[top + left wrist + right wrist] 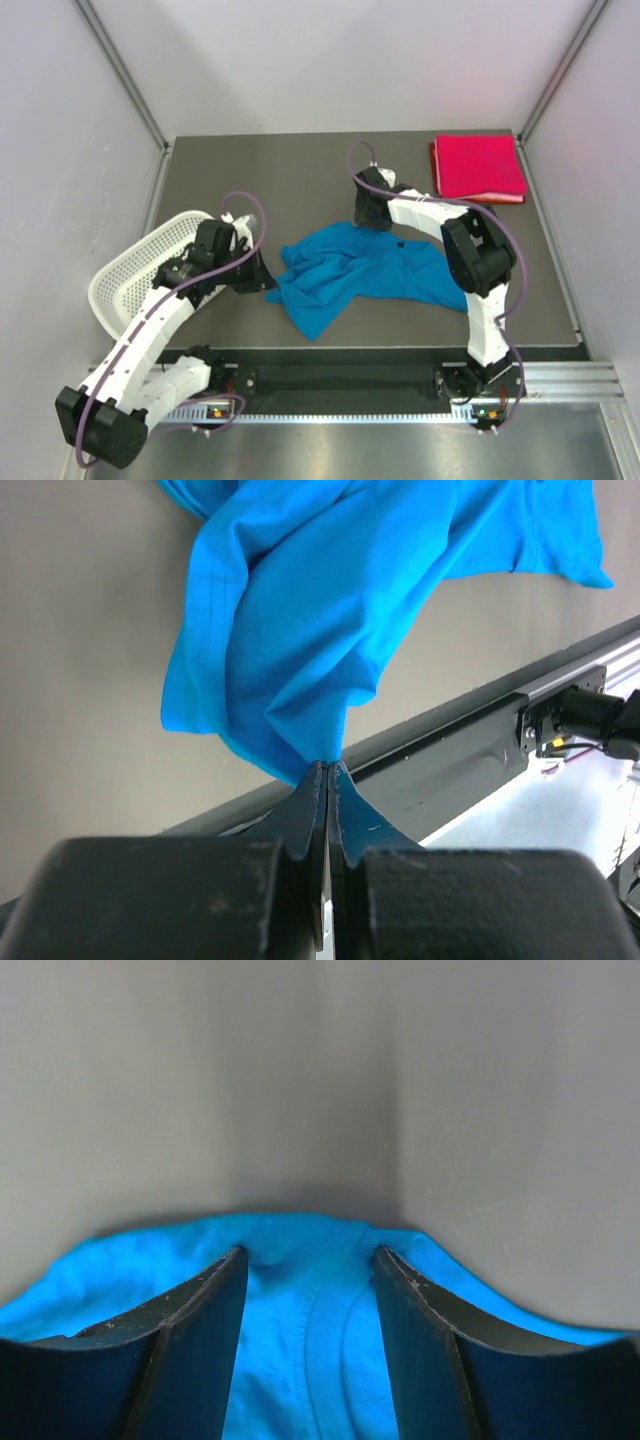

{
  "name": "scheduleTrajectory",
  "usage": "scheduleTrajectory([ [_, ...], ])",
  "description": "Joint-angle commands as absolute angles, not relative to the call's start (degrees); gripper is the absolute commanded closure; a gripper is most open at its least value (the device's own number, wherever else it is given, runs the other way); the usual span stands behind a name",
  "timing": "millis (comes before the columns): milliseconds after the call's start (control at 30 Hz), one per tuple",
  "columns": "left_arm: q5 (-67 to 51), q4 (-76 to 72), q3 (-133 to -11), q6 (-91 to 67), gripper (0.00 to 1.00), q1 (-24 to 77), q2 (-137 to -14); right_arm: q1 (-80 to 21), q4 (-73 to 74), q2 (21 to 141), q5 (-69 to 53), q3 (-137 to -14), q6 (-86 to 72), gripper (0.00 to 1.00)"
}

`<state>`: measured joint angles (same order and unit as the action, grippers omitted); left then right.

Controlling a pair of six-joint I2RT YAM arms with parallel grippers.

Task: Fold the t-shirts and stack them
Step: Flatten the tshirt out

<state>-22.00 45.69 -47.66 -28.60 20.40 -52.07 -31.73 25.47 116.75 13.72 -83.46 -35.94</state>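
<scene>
The bright blue t-shirt (350,270) lies crumpled in the middle of the dark table. My left gripper (268,282) is shut on the shirt's left edge; in the left wrist view the cloth (300,630) hangs stretched from the closed fingertips (328,770). My right gripper (372,222) is open and pressed down over the shirt's far edge; in the right wrist view a seamed hem of blue cloth (315,1330) lies between the two spread fingers (200,1300). The pink-red t-shirt (478,168) lies folded flat at the far right corner.
A white mesh basket (140,265) lies tipped at the table's left edge, behind my left arm. The table's front rail (350,380) runs along the near edge, also showing in the left wrist view (470,760). Grey walls enclose the table.
</scene>
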Motion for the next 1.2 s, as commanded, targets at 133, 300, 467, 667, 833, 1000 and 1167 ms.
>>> scheduleTrajectory([
  [133,-20.1,40.1,-48.3,-29.6,1.00,20.2,-54.3,-31.6,31.9,120.9,18.5,-90.1,-35.9,0.48],
  [300,-17.4,36.7,-49.0,-29.4,1.00,20.2,-57.6,-29.8,32.4,121.9,19.0,-91.1,-36.3,0.87],
  [467,-10.4,35.9,-56.9,-27.4,1.00,20.2,-65.6,-24.5,34.3,115.4,23.6,-89.4,-35.1,1.00],
  [667,-14.3,37.1,-63.7,-26.6,1.00,20.2,-72.3,-21.6,37.9,107.1,27.6,-80.1,-32.1,1.00],
  [833,-19.0,36.0,-56.0,-27.9,1.00,20.7,-69.3,-16.8,39.7,98.6,25.8,-68.1,-33.7,1.00],
  [1000,-22.2,34.0,-46.3,-29.1,1.00,21.3,-65.3,-10.3,39.6,89.3,23.3,-56.4,-35.4,1.00],
  [1167,-26.2,30.9,-40.7,-31.5,1.00,23.2,-62.8,-6.9,40.3,79.9,22.4,-50.3,-36.7,1.00],
])
